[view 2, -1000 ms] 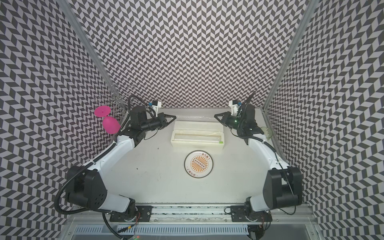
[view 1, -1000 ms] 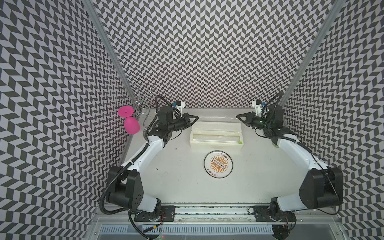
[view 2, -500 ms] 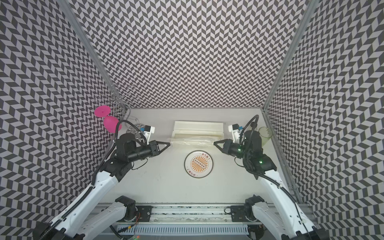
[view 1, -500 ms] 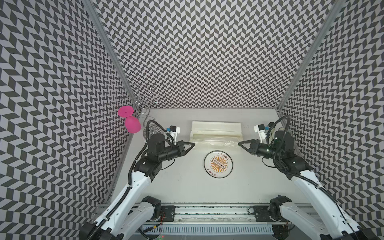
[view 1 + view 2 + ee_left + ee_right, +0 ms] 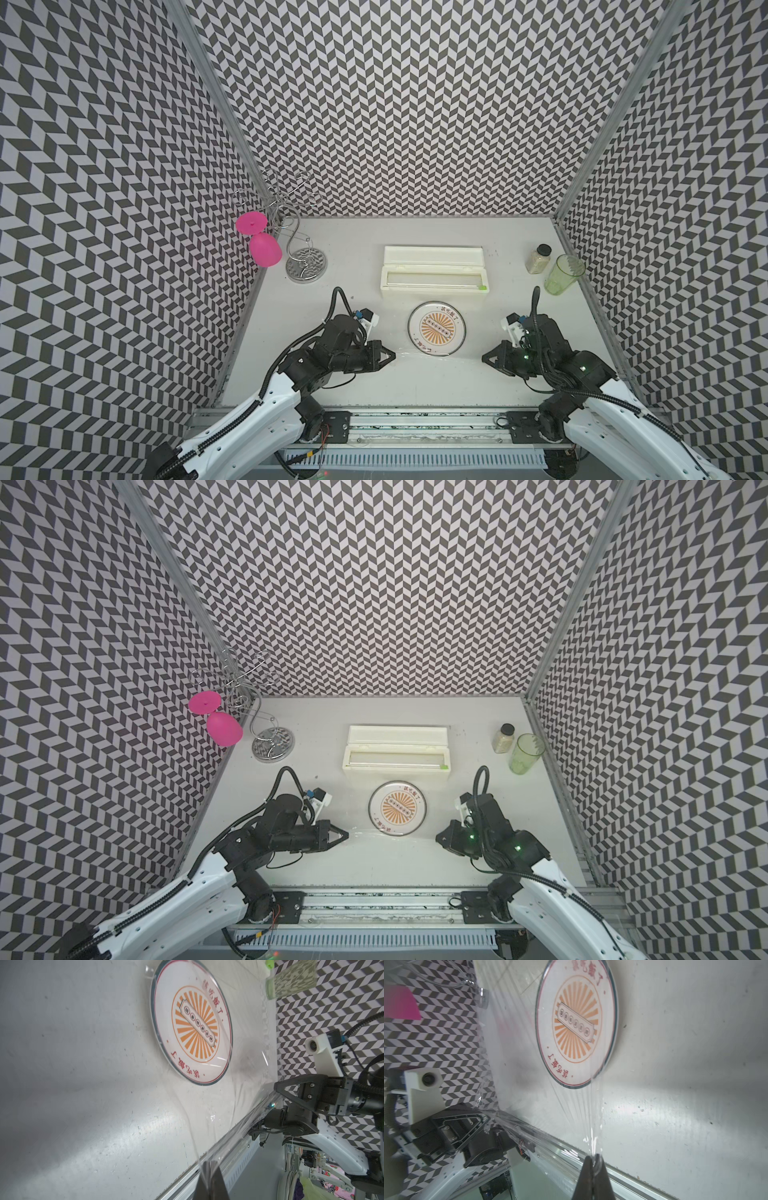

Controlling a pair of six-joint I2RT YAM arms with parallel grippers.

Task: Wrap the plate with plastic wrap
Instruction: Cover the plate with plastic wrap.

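So, pink glass (image 5: pixel 264 248): hanging upside down from the wire stand (image 5: pixel 306 264); well beyond the left claw, off to its outer side
Left claw (image 5: pixel 392 356): low over the table (image 5: pixel 415 386); tips pressed together on one corner of the plastic wrap; pointing straight across at the right claw
Plastic wrap (image 5: pixel 239 1095): pulled taut between the two claws; glossy and creased; spreading away from their tips and over the plate
Plate (image 5: pixel 436 328): flat on the table; between the claws and just past their tips; lying under the film
Dispenser box (image 5: pixel 432 272): lid back; beyond the plate, farther from both claws
Right claw (image 5: pixel 484 358): low as well; tips pinched shut on the opposite corner of the film
Jar (image 5: pixel 539 258) and green cup (image 5: pixel 563 280): side by side; well beyond the right claw, toward its outer side
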